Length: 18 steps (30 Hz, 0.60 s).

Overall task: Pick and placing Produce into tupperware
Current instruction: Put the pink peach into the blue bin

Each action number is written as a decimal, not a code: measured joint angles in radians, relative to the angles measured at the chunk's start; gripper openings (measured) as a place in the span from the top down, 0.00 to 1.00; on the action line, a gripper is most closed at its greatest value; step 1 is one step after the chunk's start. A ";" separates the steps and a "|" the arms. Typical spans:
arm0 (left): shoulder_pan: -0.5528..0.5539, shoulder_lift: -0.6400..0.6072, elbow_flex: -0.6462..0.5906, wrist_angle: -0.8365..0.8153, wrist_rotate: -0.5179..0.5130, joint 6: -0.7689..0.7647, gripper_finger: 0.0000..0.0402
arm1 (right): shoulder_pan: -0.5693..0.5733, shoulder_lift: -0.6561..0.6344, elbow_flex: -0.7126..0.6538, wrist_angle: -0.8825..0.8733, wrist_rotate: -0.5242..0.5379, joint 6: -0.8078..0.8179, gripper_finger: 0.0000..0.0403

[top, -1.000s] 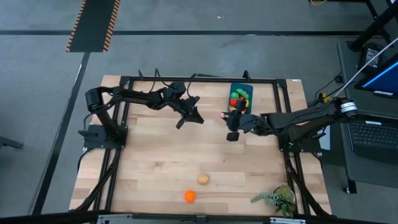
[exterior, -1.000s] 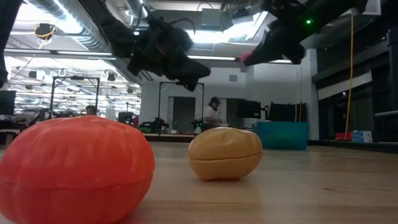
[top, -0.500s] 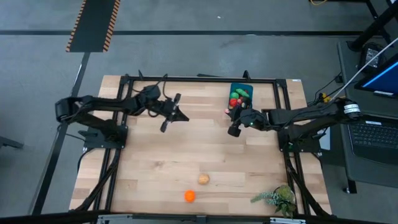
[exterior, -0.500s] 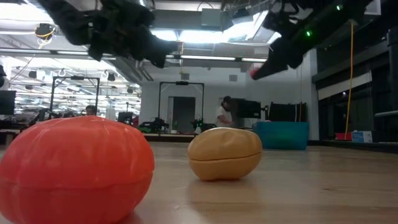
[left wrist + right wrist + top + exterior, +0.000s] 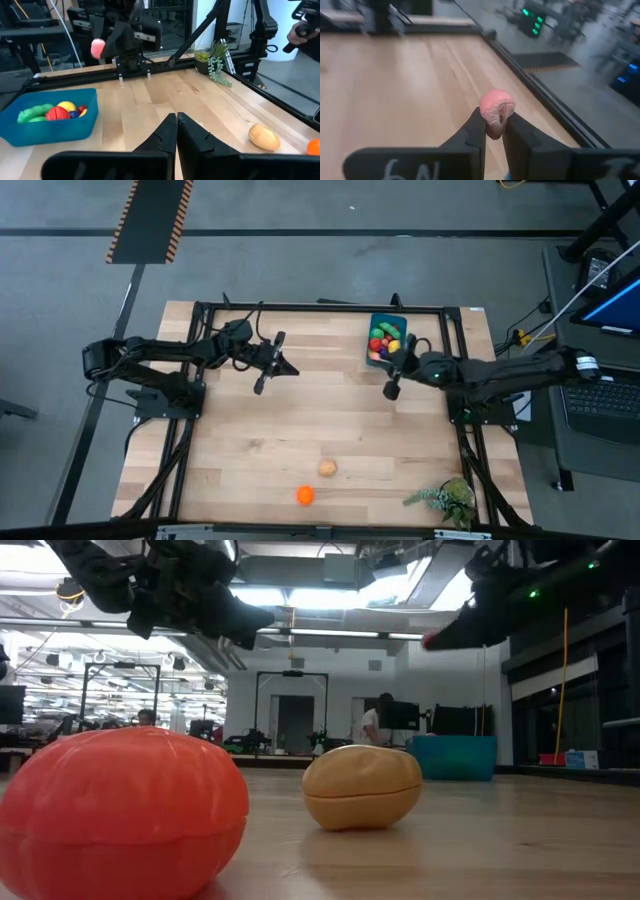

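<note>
My right gripper [image 5: 494, 129] is shut on a small pink produce piece [image 5: 497, 106] and holds it in the air just in front of the blue tupperware [image 5: 385, 338]. In the left wrist view the pink piece [image 5: 97, 47] shows beside the tupperware [image 5: 50, 122], which holds red, green and yellow pieces. My left gripper [image 5: 176, 120] is shut with nothing in it and hangs over the table's far left [image 5: 281, 367]. An orange piece [image 5: 305, 495] and a tan piece [image 5: 327, 468] lie on the table near its front edge. My right gripper pinches the pink piece by its darker lower part [image 5: 495, 126] between its two fingertips. The rounded pink top stands out past the fingertips. The fingers come from the table's right, slanting a little downward [image 5: 450, 638]. The piece is lifted clear of the table.
A leafy green sprig [image 5: 445, 498] lies at the near right corner. A black frame rail [image 5: 320, 307] runs along the table's edges. Bare wood [image 5: 300, 430] lies between the arms and the two loose pieces. A person [image 5: 378, 725] stands in the room behind.
My right gripper has carried the pink piece toward the table's right edge, closer to the tupperware, rolling as it went. My left gripper has drawn back toward the table's left edge. The loose pieces have stayed where they were.
</note>
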 joint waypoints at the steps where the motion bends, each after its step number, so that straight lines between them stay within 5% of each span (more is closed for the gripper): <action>1: 0.000 0.000 0.000 0.001 0.000 0.012 0.98 | -0.008 -0.026 -0.006 0.002 -0.025 -0.006 0.88; 12: -0.001 0.000 0.000 0.000 0.000 0.040 0.91 | -0.155 -0.186 -0.107 0.011 -0.337 -0.032 0.88; 18: -0.001 0.000 0.000 0.000 0.000 0.040 0.88 | -0.248 -0.212 -0.121 0.018 -0.372 -0.019 0.88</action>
